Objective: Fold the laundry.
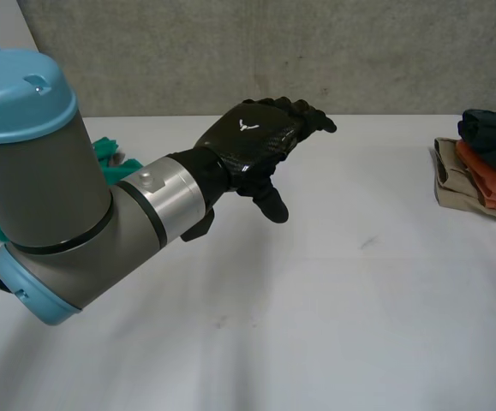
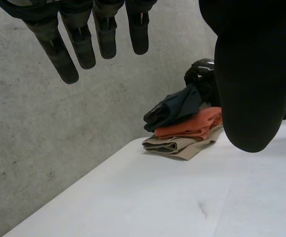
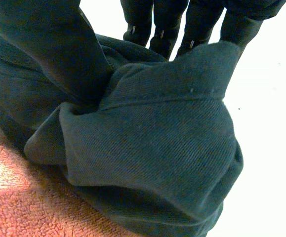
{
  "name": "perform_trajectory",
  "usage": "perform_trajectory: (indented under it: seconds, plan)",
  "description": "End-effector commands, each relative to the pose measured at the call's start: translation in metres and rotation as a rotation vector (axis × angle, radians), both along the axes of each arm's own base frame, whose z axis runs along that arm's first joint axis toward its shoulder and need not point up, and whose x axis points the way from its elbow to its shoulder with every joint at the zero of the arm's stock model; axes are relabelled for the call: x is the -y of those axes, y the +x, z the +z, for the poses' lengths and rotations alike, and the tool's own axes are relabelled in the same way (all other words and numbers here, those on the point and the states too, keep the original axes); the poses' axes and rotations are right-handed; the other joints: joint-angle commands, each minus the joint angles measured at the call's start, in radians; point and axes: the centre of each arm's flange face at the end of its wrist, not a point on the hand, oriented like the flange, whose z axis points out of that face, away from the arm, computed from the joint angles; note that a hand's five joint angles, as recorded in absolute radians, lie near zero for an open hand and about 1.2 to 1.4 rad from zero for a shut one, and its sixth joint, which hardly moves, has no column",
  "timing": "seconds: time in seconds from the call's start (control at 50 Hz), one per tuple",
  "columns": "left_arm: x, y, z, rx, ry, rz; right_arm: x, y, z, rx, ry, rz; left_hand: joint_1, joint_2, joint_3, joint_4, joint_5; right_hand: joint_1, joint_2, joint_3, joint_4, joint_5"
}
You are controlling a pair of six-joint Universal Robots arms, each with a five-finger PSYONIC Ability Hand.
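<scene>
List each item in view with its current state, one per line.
tan cloth: folded, lowest
orange towel: folded, on the tan cloth
dark blue garment: bunched, on the orange towel
green cloth: crumpled, unfolded
left robot hand: open, holding nothing
right robot hand: shut on the dark blue garment

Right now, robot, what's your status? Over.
Left robot hand open, above table. Right robot hand pinching dark cloth atop folded stack. Nothing in the way.

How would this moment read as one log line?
left hand open above table | right hand pinches dark cloth atop orange cloth
</scene>
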Motion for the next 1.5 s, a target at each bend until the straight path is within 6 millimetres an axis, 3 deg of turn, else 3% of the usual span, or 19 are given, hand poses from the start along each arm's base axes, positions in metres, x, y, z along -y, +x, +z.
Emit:
perform_trajectory:
  seconds: [0.02, 0.1, 0.16, 0.32, 0.52, 0.56, 0.6, 0.7, 0.76, 0.84, 0.98, 1.08, 1.2, 1.24, 1.28, 1.32, 1.36, 1.44, 1.5]
  plan:
    - [-0.006, -0.001, -0.005, 0.010, 0.015, -0.008, 0.003, -0.002, -0.026, 0.018, -0.015, 0.037, 0.070, 0.067, 0.072, 0.063, 0.061, 0.333, 0.238, 0.202, 0.184, 0.209]
    - [-0.007, -0.001, -0.006, 0.013, 0.016, -0.011, -0.002, -0.006, -0.032, 0.027, 0.008, 0.022, 0.073, 0.070, 0.075, 0.066, 0.064, 0.180, 0.085, 0.049, 0.031, 0.056]
    - [-0.008, 0.000, -0.004, 0.011, 0.014, -0.011, -0.009, -0.011, -0.033, 0.051, 0.039, -0.001, 0.073, 0.070, 0.075, 0.066, 0.064, -0.889, -0.984, -1.020, -1.038, -1.012]
    - [-0.010, 0.001, 0.005, -0.006, -0.006, -0.013, -0.040, -0.022, 0.037, 0.084, 0.114, -0.161, 0.073, 0.070, 0.075, 0.066, 0.064, -0.889, -0.984, -1.020, -1.038, -1.012]
    - [-0.011, 0.007, 0.037, -0.065, -0.083, 0.004, -0.068, -0.036, 0.117, -0.288, -0.011, -0.691, 0.076, 0.073, 0.077, 0.069, 0.067, -0.889, -0.984, -1.020, -1.038, -1.012]
    - [-0.008, 0.013, 0.056, -0.103, -0.131, 0.050, -0.069, -0.022, 0.129, -0.306, -0.044, -0.702, 0.085, 0.082, 0.086, 0.077, 0.076, -0.889, -0.984, -1.020, -1.038, -1.012]
    - [-0.002, 0.018, 0.068, -0.125, -0.161, 0.108, -0.072, 0.026, 0.150, -0.283, -0.102, -0.638, 0.085, 0.082, 0.086, 0.077, 0.076, -0.889, -0.984, -1.020, -1.038, -1.012]
    - [0.057, 0.067, 0.087, -0.150, -0.220, 0.457, -0.106, 0.109, 0.183, -0.257, -0.193, -0.480, 0.076, 0.073, 0.077, 0.069, 0.067, -0.889, -0.984, -1.020, -1.038, -1.012]
    - [0.091, 0.099, 0.081, -0.122, -0.242, 0.608, -0.131, 0.151, 0.175, -0.268, -0.187, -0.366, 0.076, 0.073, 0.077, 0.069, 0.067, -0.889, -0.984, -1.020, -1.038, -1.012]
    - [0.148, 0.144, 0.048, 0.005, -0.281, 0.773, -0.167, 0.212, 0.150, -0.295, -0.162, -0.171, 0.067, 0.064, 0.069, 0.060, 0.058, -0.889, -0.984, -1.020, -1.038, -1.012]
    - [0.234, 0.199, -0.057, 0.280, -0.295, 0.888, -0.232, 0.291, 0.082, -0.476, -0.080, 0.068, 0.061, 0.059, 0.063, 0.054, 0.052, -0.889, -0.984, -1.020, -1.038, -1.012]
    - [0.269, 0.221, -0.127, 0.337, -0.236, 0.771, -0.250, 0.300, 0.032, -0.570, 0.028, 0.127, 0.059, 0.056, 0.060, 0.051, 0.049, -0.889, -0.984, -1.020, -1.038, -1.012]
    - [0.291, 0.235, -0.166, 0.343, -0.213, 0.749, -0.260, 0.293, 0.008, -0.584, 0.124, 0.122, 0.079, 0.076, 0.080, 0.071, 0.069, -0.889, -0.984, -1.020, -1.038, -1.012]
    - [0.295, 0.237, -0.171, 0.342, -0.213, 0.752, -0.261, 0.289, 0.004, -0.585, 0.143, 0.115, 0.219, 0.216, 0.220, 0.212, 0.210, -0.889, -0.984, -1.020, -1.038, -1.012]
    - [0.299, 0.238, -0.177, 0.340, -0.212, 0.753, -0.258, 0.284, 0.002, -0.586, 0.154, 0.100, 0.611, 0.608, 0.612, 0.604, 0.602, -0.889, -0.984, -1.020, -1.038, -1.012]
    - [0.298, 0.235, -0.181, 0.343, -0.206, 0.744, -0.251, 0.274, 0.001, -0.583, 0.171, 0.064, 0.724, 0.721, 0.726, 0.717, 0.715, -0.889, -0.984, -1.020, -1.038, -1.012]
    - [0.297, 0.232, -0.182, 0.343, -0.202, 0.733, -0.248, 0.267, 0.000, -0.581, 0.183, 0.040, 1.119, 1.116, 1.120, 1.112, 1.110, -0.889, -0.984, -1.020, -1.038, -1.012]
    - [0.286, 0.213, -0.176, 0.337, -0.198, 0.703, -0.242, 0.258, 0.003, -0.574, 0.182, 0.009, 1.121, 1.118, 1.122, 1.113, 1.111, -0.889, -0.984, -1.020, -1.038, -1.012]
    - [0.266, 0.188, -0.123, 0.288, -0.267, 0.668, -0.240, 0.256, 0.007, -0.565, 0.170, -0.004, 1.121, 1.118, 1.122, 1.113, 1.111, -0.889, -0.984, -1.020, -1.038, -1.012]
